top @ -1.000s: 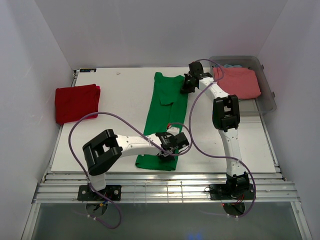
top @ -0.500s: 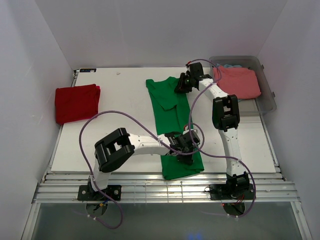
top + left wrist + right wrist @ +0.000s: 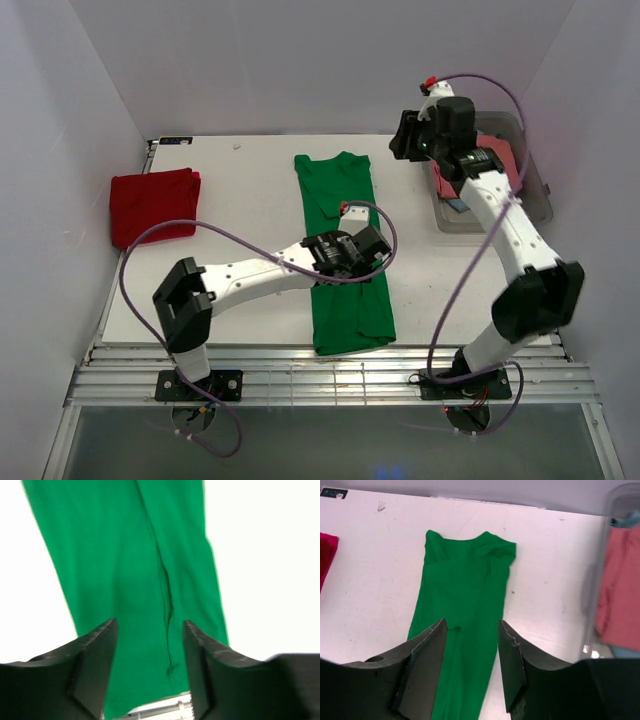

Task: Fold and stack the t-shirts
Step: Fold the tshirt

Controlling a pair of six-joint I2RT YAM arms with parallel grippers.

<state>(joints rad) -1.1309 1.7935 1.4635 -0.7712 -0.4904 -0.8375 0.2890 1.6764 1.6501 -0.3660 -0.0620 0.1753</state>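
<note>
A bright green t-shirt (image 3: pixel 345 260) lies flat as a long, narrow strip down the middle of the white table (image 3: pixel 240 200). My left gripper (image 3: pixel 352 250) hovers over its middle, open, with only green cloth (image 3: pixel 135 575) showing below the empty gap (image 3: pixel 150 650). My right gripper (image 3: pixel 400 138) is raised at the back right, open and empty (image 3: pixel 472 645), looking down on the green t-shirt's collar end (image 3: pixel 467 580). A folded deep red t-shirt (image 3: pixel 152 205) rests at the left. A salmon-pink t-shirt (image 3: pixel 500 155) lies in the bin, partly hidden by my right arm.
The clear plastic bin (image 3: pixel 535 195) stands at the back right corner, with a bit of light blue cloth (image 3: pixel 626 520) beside the pink t-shirt (image 3: pixel 620 590). The table's near edge meets a metal rail (image 3: pixel 330 375). Purple cables loop around both arms.
Both grippers have opened and let go of the green t-shirt. The shirt now lies straight. My right arm has lifted and swung back toward the bin; my left gripper has moved up over the shirt's middle.
</note>
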